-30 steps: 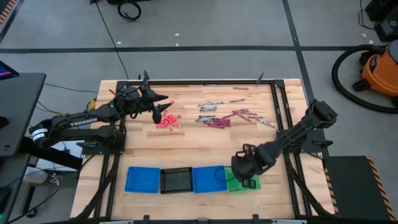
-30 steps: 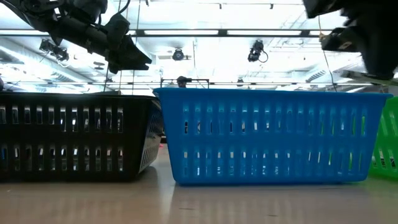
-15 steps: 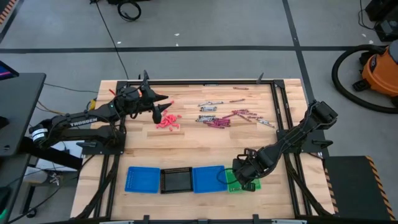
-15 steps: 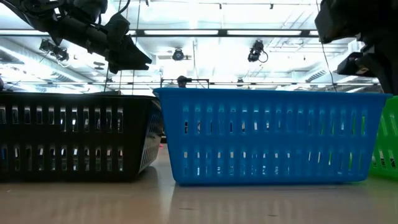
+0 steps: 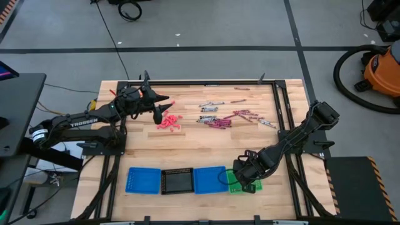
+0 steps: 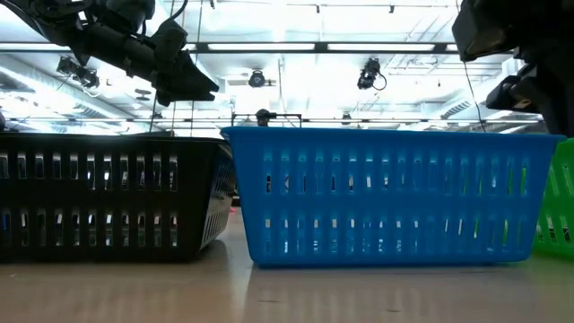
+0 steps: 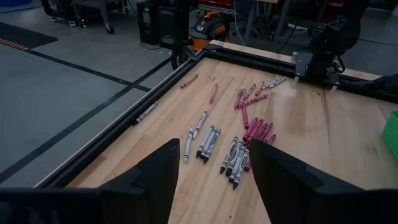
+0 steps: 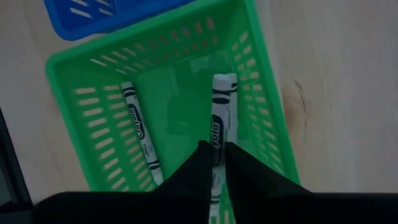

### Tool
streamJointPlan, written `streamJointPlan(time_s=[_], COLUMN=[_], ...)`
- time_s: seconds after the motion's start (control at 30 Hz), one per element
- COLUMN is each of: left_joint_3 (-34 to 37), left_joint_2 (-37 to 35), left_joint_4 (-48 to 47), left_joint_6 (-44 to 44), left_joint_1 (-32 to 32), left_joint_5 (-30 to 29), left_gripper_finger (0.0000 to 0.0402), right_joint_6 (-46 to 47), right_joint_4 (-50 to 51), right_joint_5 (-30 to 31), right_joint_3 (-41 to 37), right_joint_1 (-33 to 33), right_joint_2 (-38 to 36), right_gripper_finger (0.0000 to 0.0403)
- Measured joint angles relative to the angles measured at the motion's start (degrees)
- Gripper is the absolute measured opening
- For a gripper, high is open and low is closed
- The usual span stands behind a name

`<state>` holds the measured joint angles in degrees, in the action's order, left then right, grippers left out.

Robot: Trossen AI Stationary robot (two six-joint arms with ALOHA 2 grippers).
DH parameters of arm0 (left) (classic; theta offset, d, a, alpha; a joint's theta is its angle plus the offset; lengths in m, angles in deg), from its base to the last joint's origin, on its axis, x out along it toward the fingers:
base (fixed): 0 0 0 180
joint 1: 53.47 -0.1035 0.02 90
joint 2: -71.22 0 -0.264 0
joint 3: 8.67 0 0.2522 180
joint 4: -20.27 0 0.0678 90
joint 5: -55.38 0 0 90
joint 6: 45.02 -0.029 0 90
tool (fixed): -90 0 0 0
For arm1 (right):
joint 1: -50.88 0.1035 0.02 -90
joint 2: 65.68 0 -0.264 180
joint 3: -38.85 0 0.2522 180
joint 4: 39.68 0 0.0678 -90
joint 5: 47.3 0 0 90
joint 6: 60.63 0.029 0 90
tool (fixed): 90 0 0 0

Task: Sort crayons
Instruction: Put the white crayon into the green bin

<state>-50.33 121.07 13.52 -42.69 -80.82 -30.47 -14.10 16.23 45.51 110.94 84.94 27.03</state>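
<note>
The right end effector point(image 8: 214, 163) hangs directly over the green tray point(image 5: 232, 185), its fingers point(image 8: 193, 168) a narrow gap apart around a grey-white crayon point(image 8: 217, 106) that lies lengthwise between them; whether it is gripped or already let go cannot be told. Beside it in the same tray lies another grey-white crayon point(image 8: 142, 132), so at least two look sorted. Just beyond that end effector sit two blue trays point(image 5: 209, 180) and a black tray point(image 5: 177, 182) in a row. Far across the surface point(image 5: 200, 147), the left end effector point(image 5: 161, 107) hovers with its fingers spread wide and nothing between them, right over a small red heap point(image 5: 167, 122); ahead of it the unsorted crayons point(image 7: 236, 146), grey and magenta, lie scattered. Most of the sorting appears left to do.
</note>
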Motion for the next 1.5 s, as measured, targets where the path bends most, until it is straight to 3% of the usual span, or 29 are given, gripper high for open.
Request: streamJointPlan(time_s=[0.27, 0.43, 0.77, 1.13, 1.5], left_joint_3=[0.0, 0.0, 0.0, 0.0, 0.0], left_joint_2=[0.0, 0.0, 0.0, 0.0, 0.0], left_joint_4=[0.0, 0.0, 0.0, 0.0, 0.0], left_joint_6=[0.0, 0.0, 0.0, 0.0, 0.0], left_joint_1=[0.0, 0.0, 0.0, 0.0, 0.0], left_joint_5=[0.0, 0.0, 0.0, 0.0, 0.0], left_gripper_finger=[0.0205, 0.0205, 0.0205, 0.0205, 0.0205], right_joint_6=[-0.3, -6.3, -19.1, -24.3, -32.4], right_joint_4=[5.1, 10.0, 16.3, 18.7, 21.1], right_joint_5=[-4.7, -0.6, 5.6, 1.8, 3.6], right_joint_3=[2.5, 6.0, 6.0, -3.9, -10.5], right_joint_1=[-2.6, -6.8, -19.4, -33.9, -48.7], right_joint_2=[0.0, -1.3, -2.9, -2.9, -2.9], right_gripper_finger=[0.0095, 0.0092, 0.0091, 0.0091, 0.0091])
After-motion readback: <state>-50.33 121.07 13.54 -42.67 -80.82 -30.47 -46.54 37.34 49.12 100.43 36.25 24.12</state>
